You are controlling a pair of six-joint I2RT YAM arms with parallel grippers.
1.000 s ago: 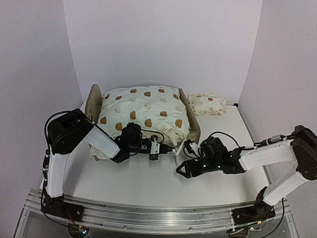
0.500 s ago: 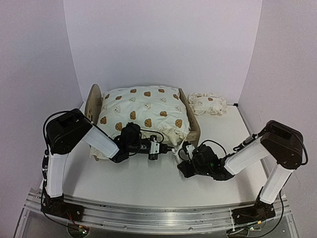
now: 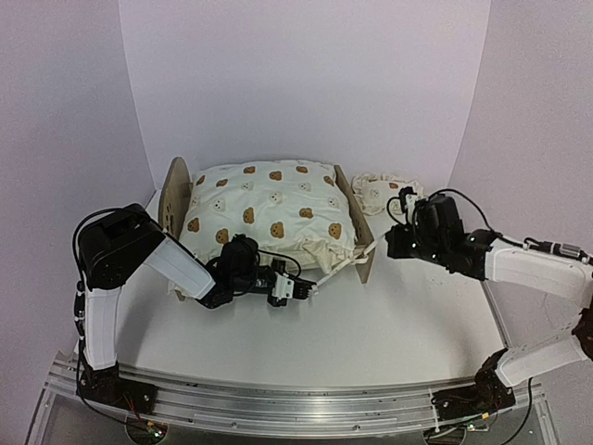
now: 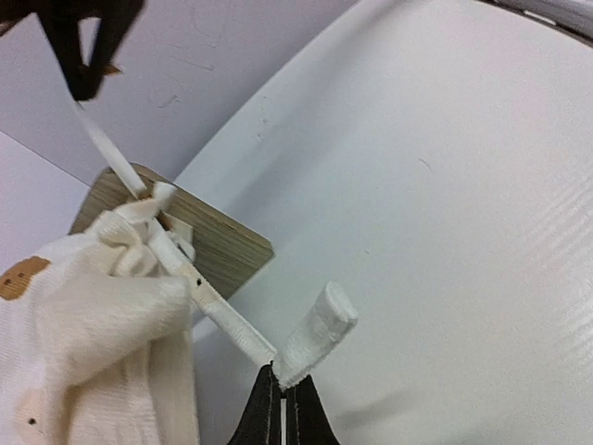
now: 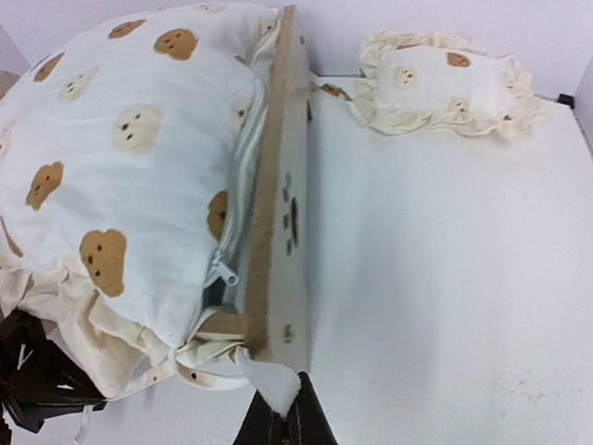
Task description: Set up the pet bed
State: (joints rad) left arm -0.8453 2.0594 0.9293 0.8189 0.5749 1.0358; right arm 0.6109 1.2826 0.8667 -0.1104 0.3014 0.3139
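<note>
Wood frames the bed [image 3: 174,195], which stands at the back of the table [image 3: 408,320], just left of centre. It holds the cream bear-print cushion [image 3: 269,209], which fills it from end to end and bulges above the rails. The pillow [image 3: 389,193] is not in the bed. It lies on the table at the far right, near the bed's right board [image 3: 357,232] but apart from it.

At the bed's near right corner a white tie [image 3: 345,267] comes off the cushion's bunched corner and wraps around the board's edge. The left gripper [image 3: 308,289] is clenched on one end, low and just near of that corner. The left wrist view shows its fingers pinched flat on the strap.

The right gripper [image 3: 382,243] is what has changed. A second ago it hung released over the near middle of the table. It has since swung up to the right side of the board and clamped on the tie's other end. The right wrist view shows white strap nipped between its closed fingers. The tie now runs taut from one gripper to the other, across the corner.

Bed, cushion and pillow lie where they were a second ago.

With both ends held, the arms look placed to pull the tie tight and fasten the cushion to the frame. That step seems under way, not finished. The pillow has yet to be placed.
</note>
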